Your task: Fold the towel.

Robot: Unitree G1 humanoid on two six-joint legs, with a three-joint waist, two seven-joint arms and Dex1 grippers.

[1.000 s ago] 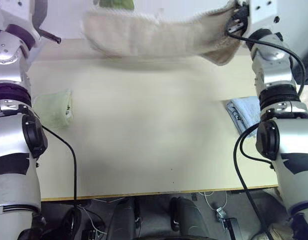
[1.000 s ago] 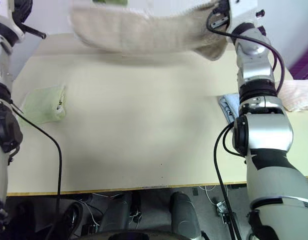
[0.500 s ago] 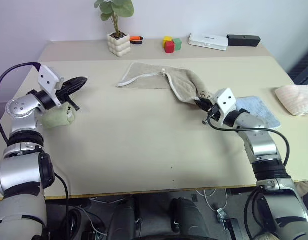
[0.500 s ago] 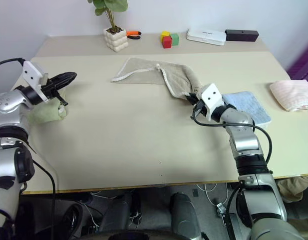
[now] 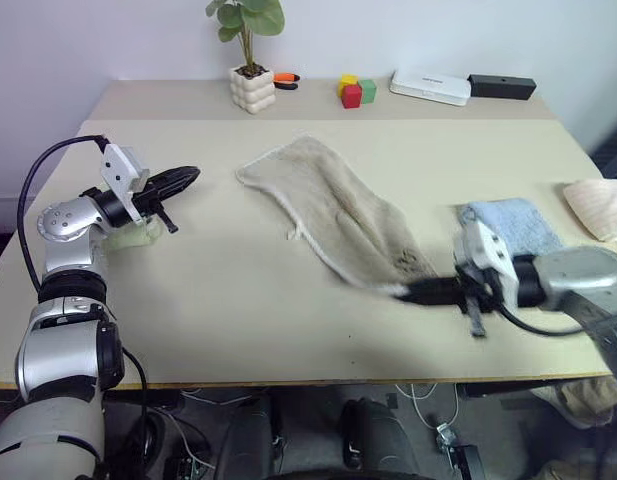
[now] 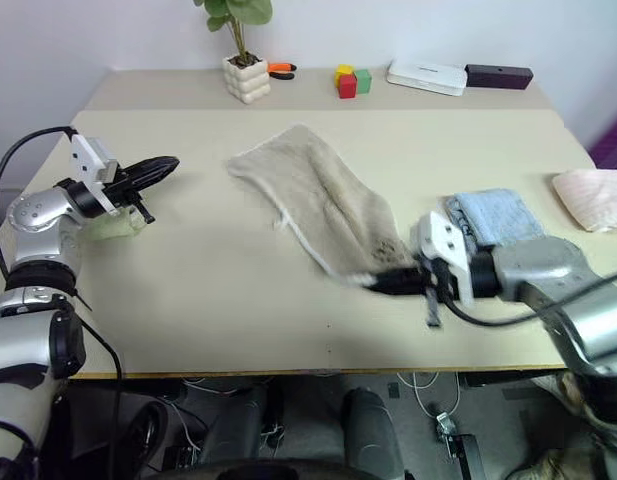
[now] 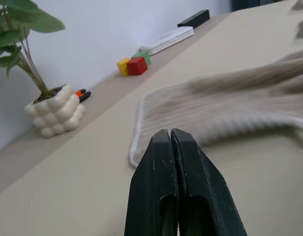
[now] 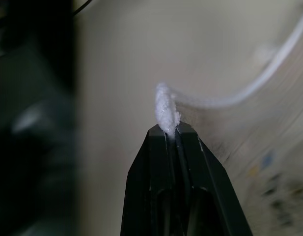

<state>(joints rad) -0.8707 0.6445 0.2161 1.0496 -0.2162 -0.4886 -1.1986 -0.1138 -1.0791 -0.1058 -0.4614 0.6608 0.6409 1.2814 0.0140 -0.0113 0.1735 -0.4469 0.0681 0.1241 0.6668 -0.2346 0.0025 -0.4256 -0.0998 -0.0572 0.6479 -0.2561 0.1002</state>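
Observation:
The beige towel (image 5: 333, 212) lies only partly on the table, its near end held up, stretched in a diagonal strip from the middle toward the near right. My right gripper (image 5: 406, 292) is shut on its near corner, low over the table; in the right wrist view the fingertips (image 8: 167, 132) pinch the white edging. My left gripper (image 5: 191, 176) hovers at the left side, shut and holding nothing, pointing toward the towel's far end (image 7: 141, 105) and well apart from it.
A folded pale green towel (image 5: 138, 234) lies under the left wrist. A folded light blue towel (image 5: 510, 222) sits beside the right hand, with a pink cloth (image 5: 598, 204) further right. A plant pot (image 5: 253, 88), coloured blocks (image 5: 354, 91), a white box (image 5: 430, 87) and a black box (image 5: 502, 86) line the far edge.
The towel, up in the air a second ago, has come partly down onto the table. My right gripper has dragged its corner toward the near edge. The left arm has sunk, empty.

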